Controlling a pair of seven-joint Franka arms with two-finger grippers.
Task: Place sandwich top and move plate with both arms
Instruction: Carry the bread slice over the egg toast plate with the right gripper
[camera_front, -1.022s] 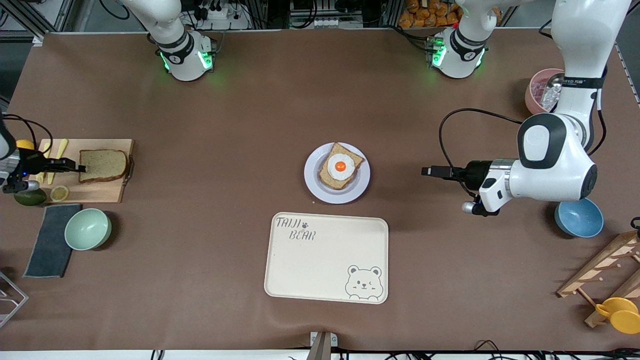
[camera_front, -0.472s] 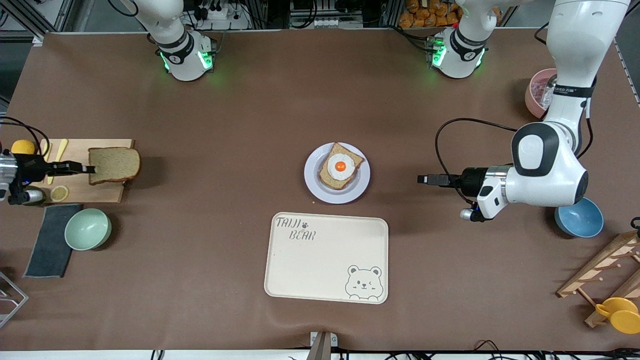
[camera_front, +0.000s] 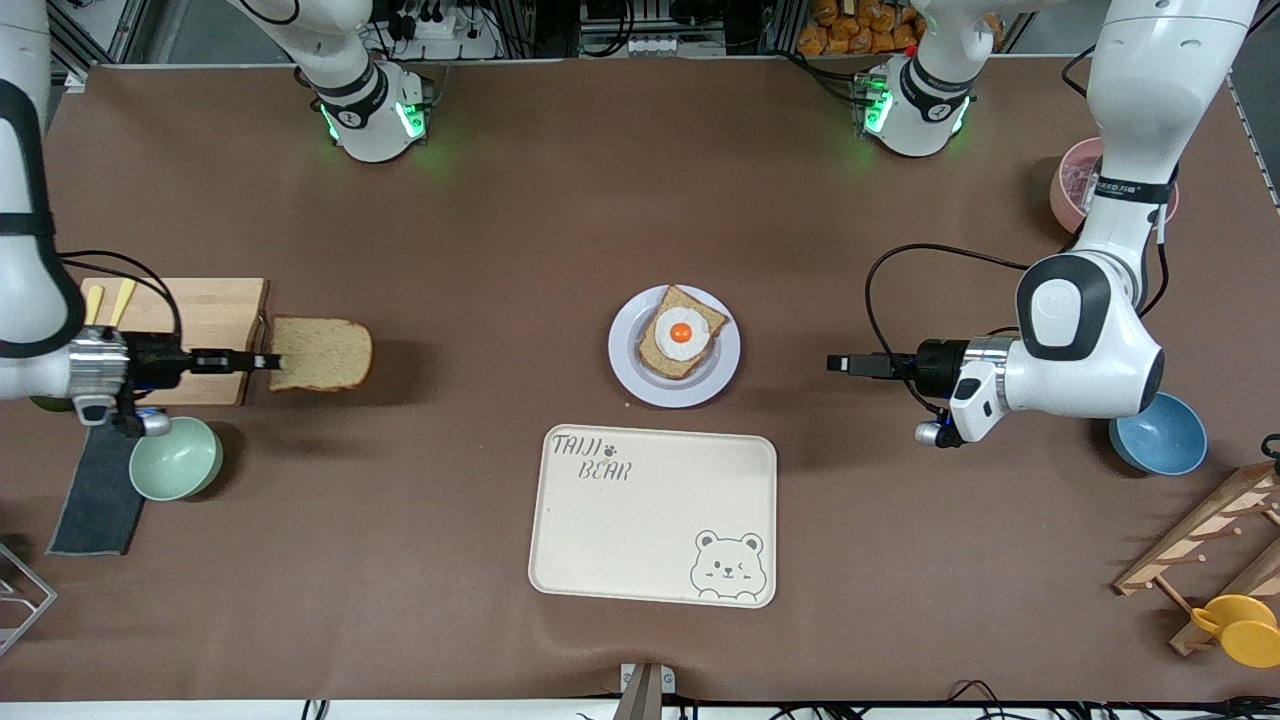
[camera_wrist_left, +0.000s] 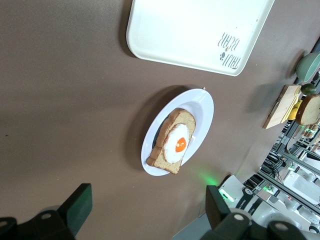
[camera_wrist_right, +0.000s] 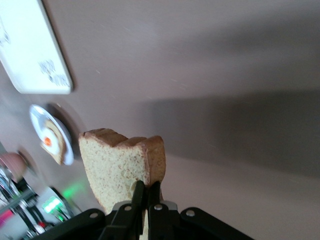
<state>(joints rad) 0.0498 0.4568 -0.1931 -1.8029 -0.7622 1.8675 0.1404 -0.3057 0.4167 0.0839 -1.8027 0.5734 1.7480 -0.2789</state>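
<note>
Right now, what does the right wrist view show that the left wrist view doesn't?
Only the right wrist view shows the right gripper shut on the sandwich top, held by one edge over bare table. Only the left wrist view shows the open fingers of the left gripper, which waits beside the plate. Both show the plate, the egg slice and the bear tray.

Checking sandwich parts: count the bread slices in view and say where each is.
2. The sandwich top is held in the right gripper over the table beside the cutting board; the egg-topped slice lies on the plate.
</note>
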